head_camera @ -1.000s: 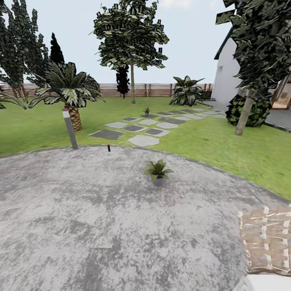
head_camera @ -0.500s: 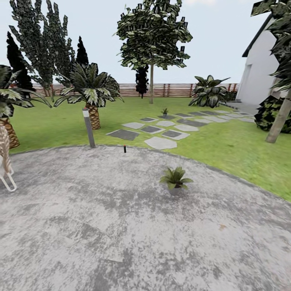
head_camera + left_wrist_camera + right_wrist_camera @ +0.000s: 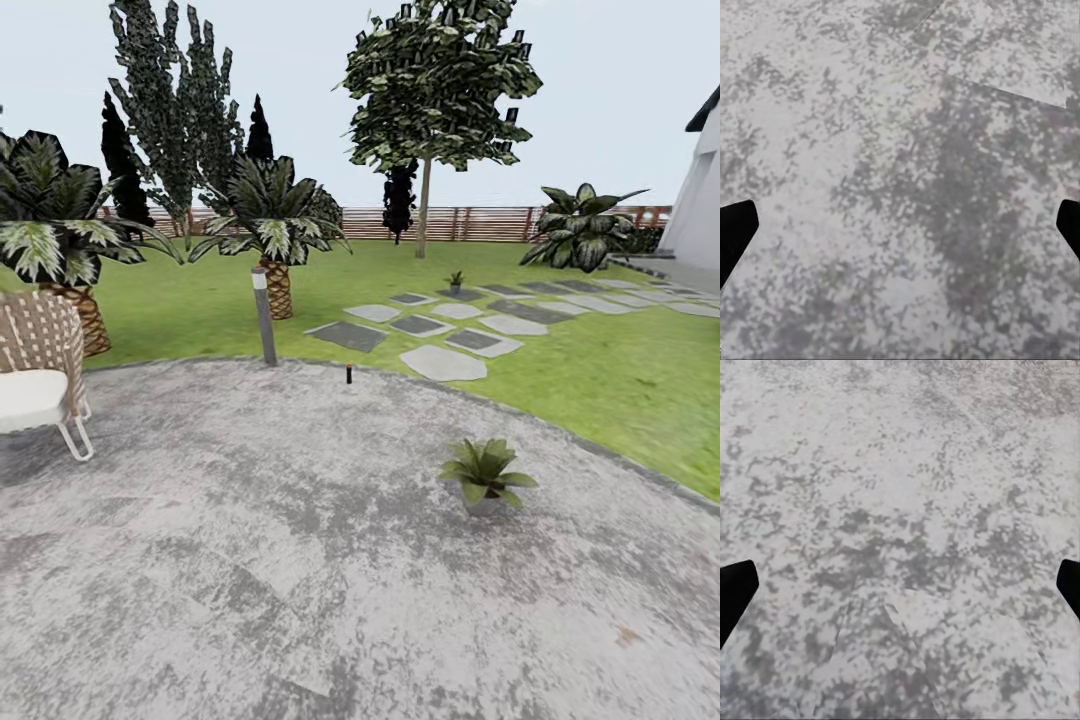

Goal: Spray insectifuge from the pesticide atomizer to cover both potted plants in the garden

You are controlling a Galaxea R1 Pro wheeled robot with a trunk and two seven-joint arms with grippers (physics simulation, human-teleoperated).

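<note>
Far left on the round grey patio (image 3: pixel 250 560): a woven chair (image 3: pixel 38 370) with a white seat cushion, a palm (image 3: pixel 50 220) behind it on the lawn (image 3: pixel 620 370). Further right, at the patio's far edge, a slim grey post light (image 3: pixel 263 315), with a second palm (image 3: pixel 270 215) just beyond. Right of the post, standing upright on the patio's far rim, a tiny dark pesticide atomizer (image 3: pixel 348 373). Beyond, grey stepping stones (image 3: pixel 445 362) running off right across the grass, with a far potted plant (image 3: pixel 455 281) among them, a tall tree (image 3: pixel 430 90) and a brown slatted fence (image 3: pixel 470 222) behind. Right of centre and nearer, a near potted plant (image 3: pixel 486 475) in a small grey pot on the patio. Far right, a big dark-leaved shrub (image 3: pixel 582 225).

Left jaws (image 3: pixel 900 229) spread wide over bare paving, holding nothing; right jaws (image 3: pixel 900 589) likewise wide apart and empty.
</note>
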